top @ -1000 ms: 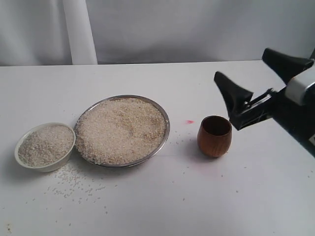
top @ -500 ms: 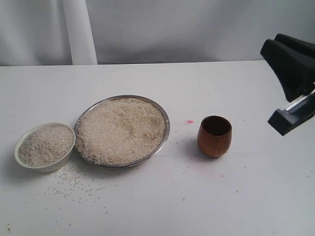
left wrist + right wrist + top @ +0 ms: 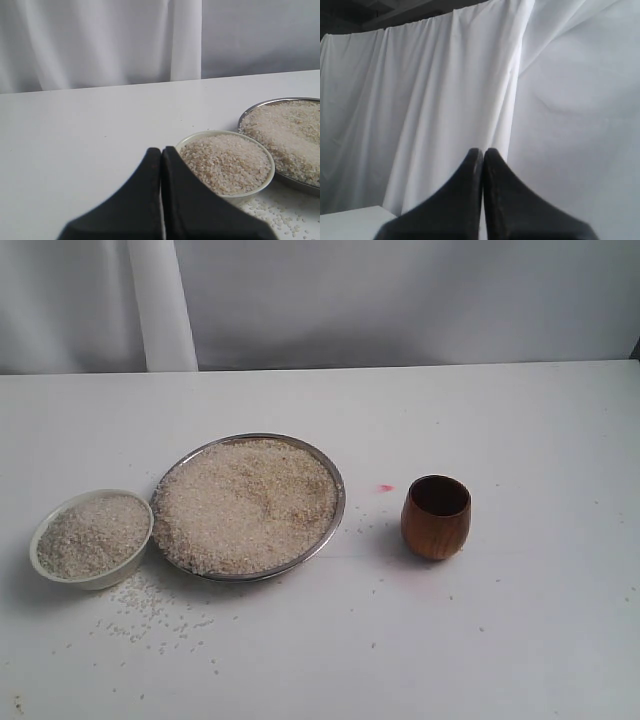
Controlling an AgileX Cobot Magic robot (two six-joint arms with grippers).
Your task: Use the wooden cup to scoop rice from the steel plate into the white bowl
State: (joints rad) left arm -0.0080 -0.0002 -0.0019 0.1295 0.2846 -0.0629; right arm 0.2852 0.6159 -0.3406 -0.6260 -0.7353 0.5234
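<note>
The steel plate [image 3: 335, 480] sits mid-table, heaped with rice [image 3: 245, 502]. To its left stands the white bowl [image 3: 95, 580], filled with rice [image 3: 92, 533]. The wooden cup [image 3: 436, 517] stands upright and empty to the right of the plate, with nothing touching it. Neither arm shows in the exterior view. In the left wrist view my left gripper [image 3: 161, 150] is shut and empty, beside the white bowl [image 3: 265, 182] with the steel plate [image 3: 265, 104] beyond it. My right gripper [image 3: 482, 151] is shut and empty, pointing at the white curtain, away from the table.
Loose rice grains [image 3: 150, 615] lie scattered on the white table in front of the bowl. A small red mark [image 3: 386, 487] sits between plate and cup. A white curtain [image 3: 400, 300] hangs behind the table's far edge.
My right arm has withdrawn from beside the wooden cup, moving right and out of the exterior view. The cup, plate and bowl have not moved.
</note>
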